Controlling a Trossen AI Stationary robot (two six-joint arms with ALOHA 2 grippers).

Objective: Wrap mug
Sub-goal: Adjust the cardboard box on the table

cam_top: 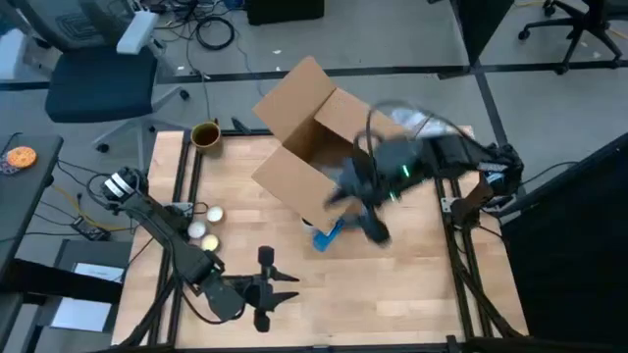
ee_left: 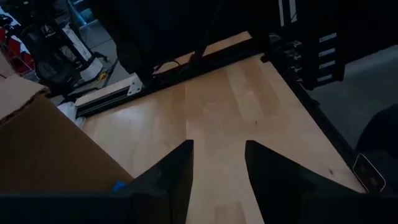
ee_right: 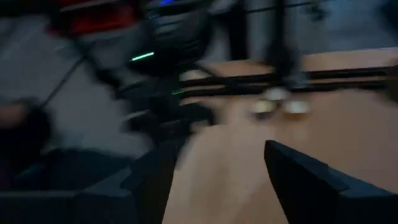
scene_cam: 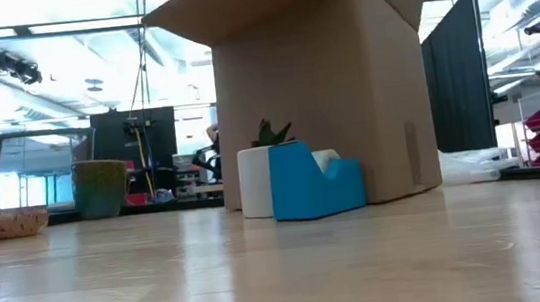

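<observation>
The mug (cam_top: 205, 134), green with a yellow inside, stands on its base at the table's far left corner, also seen in the low view (scene_cam: 100, 187); no gripper is near it. My left gripper (cam_top: 287, 289) hovers open over the near middle of the table, with bare wood between its fingers (ee_left: 219, 162). My right gripper (cam_top: 345, 196), blurred, is above the table just in front of the cardboard box (cam_top: 314, 137) and points toward the table's left. It is open and has nothing in it (ee_right: 217, 180).
The big open cardboard box (scene_cam: 323, 85) stands mid-table with its flaps up. A blue tape dispenser (scene_cam: 315, 181) and a white cylinder (scene_cam: 255, 183) stand at its near side. Three small round things (cam_top: 204, 222) lie at the left. Bare wood lies along the near edge.
</observation>
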